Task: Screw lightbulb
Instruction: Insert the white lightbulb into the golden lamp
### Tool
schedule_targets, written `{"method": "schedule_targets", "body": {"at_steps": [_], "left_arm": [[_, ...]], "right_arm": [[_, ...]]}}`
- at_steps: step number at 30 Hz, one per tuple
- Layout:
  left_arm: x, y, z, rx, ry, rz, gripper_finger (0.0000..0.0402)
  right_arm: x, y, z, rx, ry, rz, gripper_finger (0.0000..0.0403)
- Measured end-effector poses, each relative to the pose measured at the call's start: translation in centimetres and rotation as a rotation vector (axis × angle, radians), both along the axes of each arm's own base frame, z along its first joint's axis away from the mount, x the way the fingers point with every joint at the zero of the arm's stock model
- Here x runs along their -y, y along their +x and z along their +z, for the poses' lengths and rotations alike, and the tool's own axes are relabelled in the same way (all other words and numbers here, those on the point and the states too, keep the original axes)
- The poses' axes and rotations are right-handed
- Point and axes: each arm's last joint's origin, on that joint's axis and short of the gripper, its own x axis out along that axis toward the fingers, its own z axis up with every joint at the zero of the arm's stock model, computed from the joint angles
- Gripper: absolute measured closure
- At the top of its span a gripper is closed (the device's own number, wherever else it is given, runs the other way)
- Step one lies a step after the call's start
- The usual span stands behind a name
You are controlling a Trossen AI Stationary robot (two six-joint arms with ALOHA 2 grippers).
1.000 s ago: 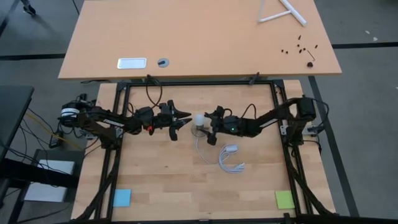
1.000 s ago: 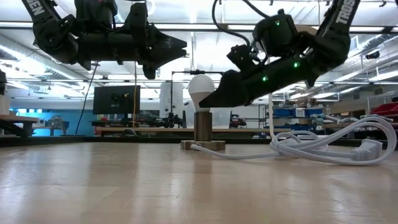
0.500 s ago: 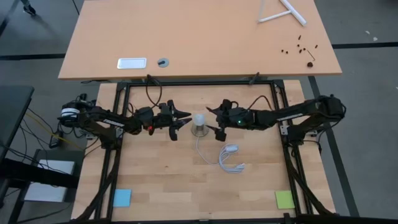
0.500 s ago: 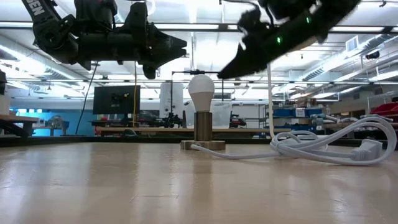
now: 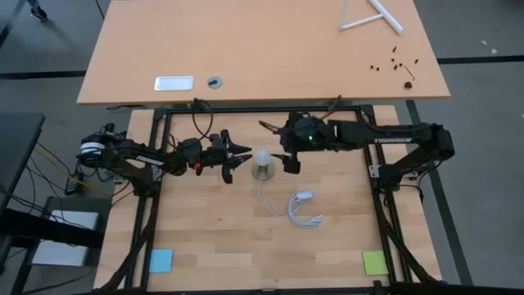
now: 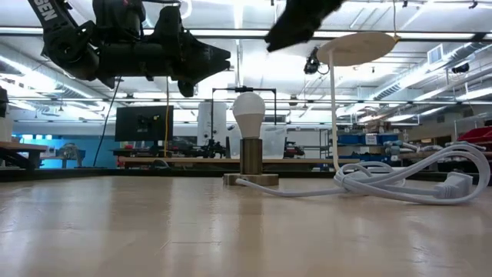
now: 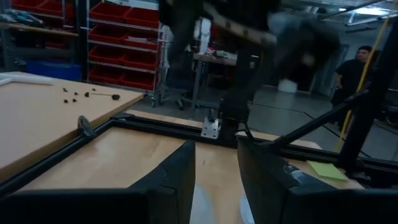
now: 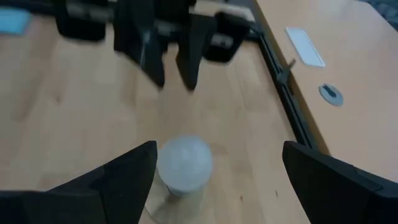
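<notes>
The white frosted lightbulb (image 5: pixel 262 157) (image 6: pixel 248 114) stands upright with its base in the socket (image 6: pixel 250 158), which rests on the table by a flat base plate. My right gripper (image 5: pixel 278 146) (image 8: pixel 219 147) hovers wide open, high above the bulb and slightly to its right, tilted down at it. In the right wrist view the bulb (image 8: pixel 183 163) shows below, between the two fingers and clear of both. My left gripper (image 5: pixel 243 157) (image 6: pixel 224 56) hangs level just left of the bulb and higher than it, open, with nothing between its fingers (image 7: pixel 214 155).
A white cord (image 5: pixel 296 211) (image 6: pixel 400 178) runs from the socket and lies coiled right of it, toward the near side, with its plug (image 5: pixel 304 196). Black frame rails (image 5: pixel 370 156) border the table. A blue note (image 5: pixel 160 260) and a green note (image 5: pixel 375 262) lie at the near corners.
My right gripper has risen from beside the bulb to well above it, drifting slightly toward the far edge and tipping as it went, its fingers staying wide apart. The bulb has stayed upright in the socket.
</notes>
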Motion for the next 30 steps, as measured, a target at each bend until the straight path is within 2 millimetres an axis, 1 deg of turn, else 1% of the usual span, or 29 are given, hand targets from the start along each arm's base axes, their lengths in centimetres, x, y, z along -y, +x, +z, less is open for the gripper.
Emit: {"method": "schedule_targets", "body": {"at_steps": [3, 7, 14, 16, 20, 23, 27, 30], "left_arm": [[0.0, 0.0, -0.1, -0.007, 0.006, -0.004, 0.0275], [-0.2, 0.0, 0.0, -0.003, 0.039, 0.006, 0.0275], [-1.3, -0.3, 0.0, -0.01, 0.059, 0.048, 0.0275], [-1.6, -0.4, 0.0, -0.012, 0.063, 0.034, 0.0275], [-2.0, -0.5, -0.1, -0.023, 0.074, 0.036, 0.0275], [-2.1, -0.5, -0.4, -0.051, 0.083, 0.043, 0.0275], [-2.2, -0.5, -0.6, -0.07, 0.08, 0.045, 0.0275], [-2.3, -0.5, -0.7, -0.085, 0.097, 0.059, 0.0275]], "right_arm": [[0.7, 0.8, 0.9, -0.022, 0.011, 0.012, 0.0054], [1.8, 2.3, 2.0, -0.084, 0.025, 0.006, 0.0065], [3.2, 5.1, 4.3, -0.171, 0.084, 0.011, 0.007], [3.6, 5.8, 4.1, -0.242, 0.104, -0.001, 0.0068], [4.1, 7.6, 2.7, -0.361, 0.139, -0.013, 0.0063], [4.3, 8.8, 1.8, -0.407, 0.165, 0.011, 0.0059], [4.4, 9.7, -0.1, -0.499, 0.178, 0.053, 0.0056], [4.4, 10.0, -0.8, -0.529, 0.164, 0.093, 0.0056]]}}
